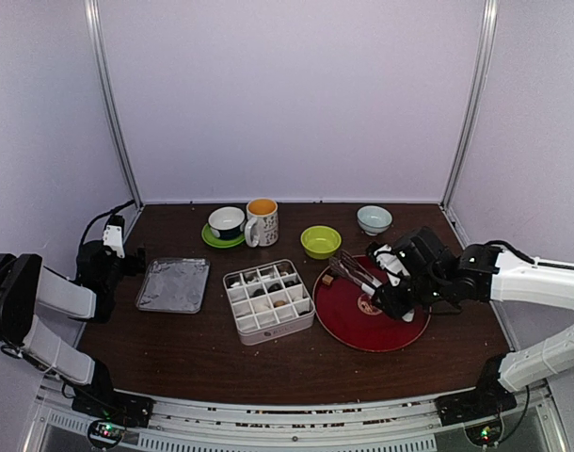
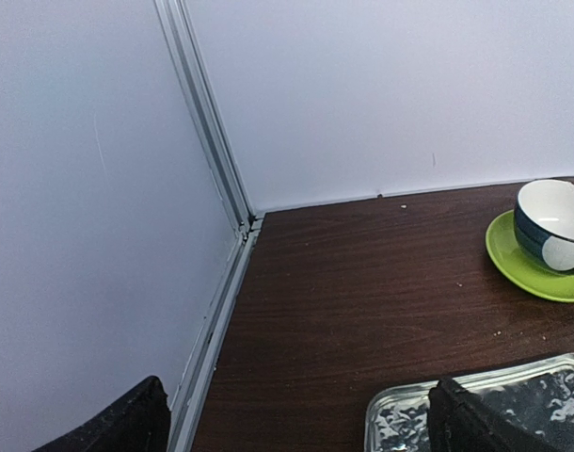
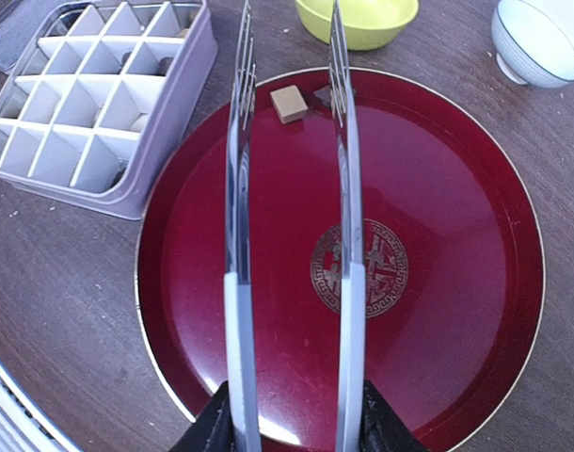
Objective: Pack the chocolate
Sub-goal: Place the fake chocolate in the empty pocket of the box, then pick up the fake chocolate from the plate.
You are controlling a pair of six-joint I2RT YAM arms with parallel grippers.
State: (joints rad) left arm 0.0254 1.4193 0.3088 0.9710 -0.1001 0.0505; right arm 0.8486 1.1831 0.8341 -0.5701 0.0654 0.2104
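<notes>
My right gripper (image 1: 392, 284) (image 3: 292, 435) is shut on metal tongs (image 1: 353, 271) (image 3: 238, 188) and holds them low over a red plate (image 1: 372, 325) (image 3: 438, 188). The tong arms stand apart. A tan chocolate cube (image 3: 289, 103) (image 1: 329, 279) lies on the plate's far edge between the arms near their tips. A dark piece (image 3: 322, 94) lies beside it against the right arm. A white divided box (image 1: 268, 299) (image 3: 165, 94) left of the plate holds several chocolates in its cells. My left gripper (image 1: 116, 247) (image 2: 306, 435) is open and empty at the far left of the table.
A foil tray (image 1: 172, 284) (image 2: 405, 424) lies left of the box, under my left gripper's right finger. Along the back stand a blue-and-white cup (image 1: 227, 224) on a green saucer (image 2: 550, 226), a patterned mug (image 1: 262, 222), a yellow-green bowl (image 1: 321, 241) (image 3: 358, 19) and a small white bowl (image 1: 374, 218) (image 3: 530, 42).
</notes>
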